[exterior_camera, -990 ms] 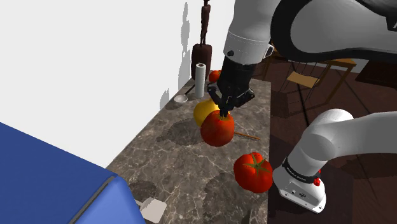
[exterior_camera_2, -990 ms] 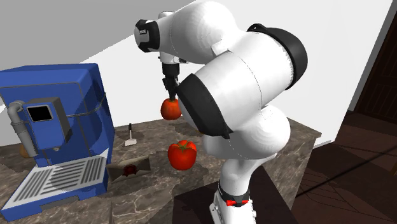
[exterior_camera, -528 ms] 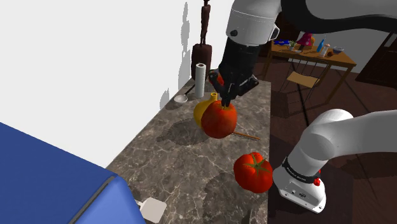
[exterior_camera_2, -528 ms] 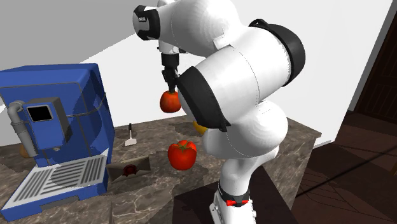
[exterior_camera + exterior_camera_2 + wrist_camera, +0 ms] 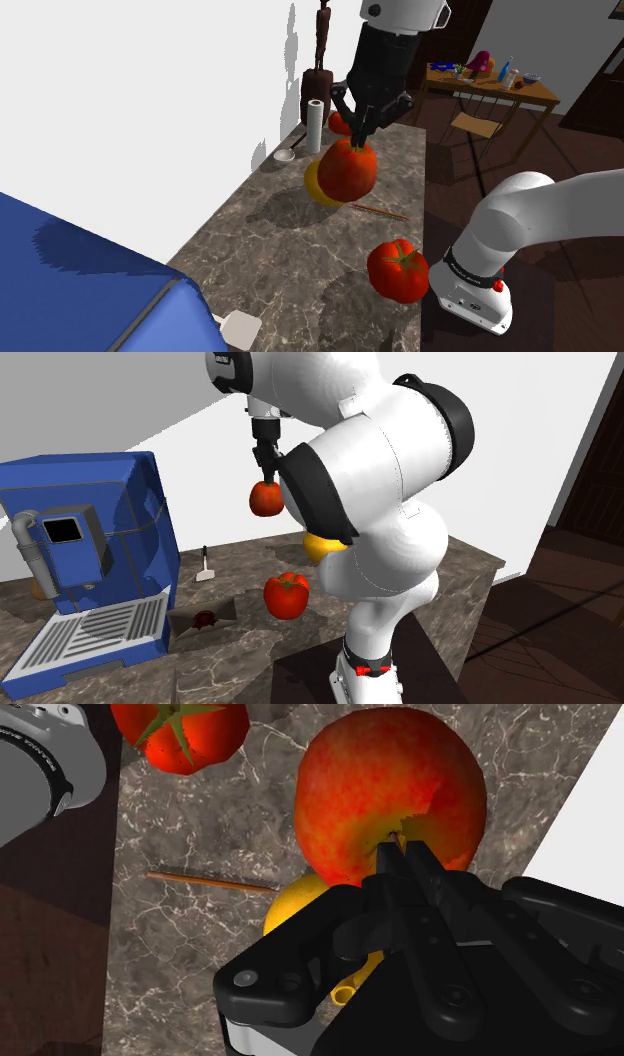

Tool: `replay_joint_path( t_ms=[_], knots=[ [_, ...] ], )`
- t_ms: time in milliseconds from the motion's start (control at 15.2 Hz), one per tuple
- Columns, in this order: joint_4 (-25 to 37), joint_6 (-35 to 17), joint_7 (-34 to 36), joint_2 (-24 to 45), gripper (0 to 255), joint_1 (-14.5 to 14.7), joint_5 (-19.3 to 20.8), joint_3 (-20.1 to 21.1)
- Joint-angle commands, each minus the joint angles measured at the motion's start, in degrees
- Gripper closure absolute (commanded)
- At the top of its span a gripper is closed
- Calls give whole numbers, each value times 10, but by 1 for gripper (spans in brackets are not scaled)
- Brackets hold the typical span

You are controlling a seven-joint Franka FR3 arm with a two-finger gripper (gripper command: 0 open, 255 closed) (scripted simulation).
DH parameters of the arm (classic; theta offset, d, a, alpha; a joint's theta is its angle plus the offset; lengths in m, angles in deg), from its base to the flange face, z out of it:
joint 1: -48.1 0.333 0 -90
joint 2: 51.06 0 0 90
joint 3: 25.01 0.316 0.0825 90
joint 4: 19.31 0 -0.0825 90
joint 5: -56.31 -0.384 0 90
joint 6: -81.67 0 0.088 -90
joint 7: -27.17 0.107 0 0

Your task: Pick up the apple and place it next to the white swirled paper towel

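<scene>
Tool (image 5: 358,138) clamped on red apple (image 5: 348,170) at its stem, apple clear of marbled worktop (image 5: 290,260). Yellow vase (image 5: 316,188) beneath tool; white paper towel roll (image 5: 315,124) near.

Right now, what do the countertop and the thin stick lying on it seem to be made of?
Countertop: looks like stone, perhaps marble. It is dark brown-grey with pale branching veins and a fairly dull finish, with no clear reflections. Stick: thin, straight, matte reddish-brown, possibly wood. It is too slim to show any grain, so that is only a guess.
</scene>
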Motion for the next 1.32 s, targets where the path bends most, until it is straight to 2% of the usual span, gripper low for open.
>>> replay_joint_path(
  t_ms=[0,198,726,1254],
  knots=[
    [18,13,2,6,255,-2,4,-3],
    [47,31,6,17,255,-6,9,-6],
    [43,0,-89,70,255,-38,63,-70],
    [80,-29,-170,154,255,-76,114,-120]
  ],
)
